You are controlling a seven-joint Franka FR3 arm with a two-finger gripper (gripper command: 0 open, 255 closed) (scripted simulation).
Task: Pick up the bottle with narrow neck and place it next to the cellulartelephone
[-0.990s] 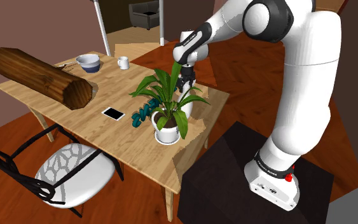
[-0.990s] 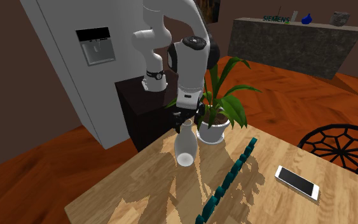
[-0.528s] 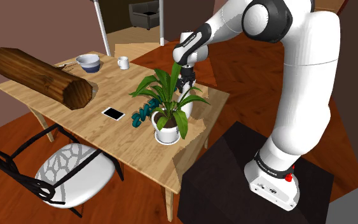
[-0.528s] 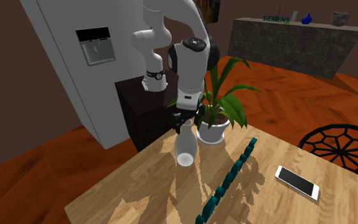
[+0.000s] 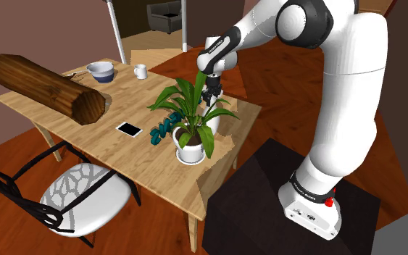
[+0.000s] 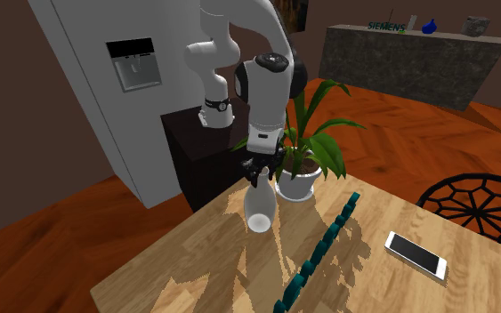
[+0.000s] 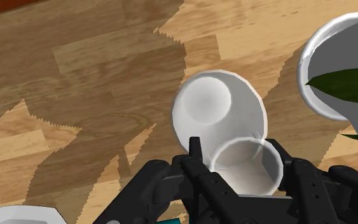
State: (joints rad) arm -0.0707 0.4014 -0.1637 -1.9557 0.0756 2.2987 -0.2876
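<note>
Arm arched over, gripper (image 6: 258, 176) pointing straight down, fingers (image 7: 195, 153) around the neck of the white bottle (image 6: 259, 213)

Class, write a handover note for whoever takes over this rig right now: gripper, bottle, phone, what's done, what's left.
Gripper: down around the white bottle's narrow neck; clamped or not, cannot tell.
Bottle: upright on the table, beside the plant pot.
Phone: flat on the table, beyond the teal chain.
Done: approach. Left: confirm grip, lift, set beside phone.

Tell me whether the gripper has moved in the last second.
Yes. The gripper has come down towards the bottle, judged against the white plant pot beside it.
</note>
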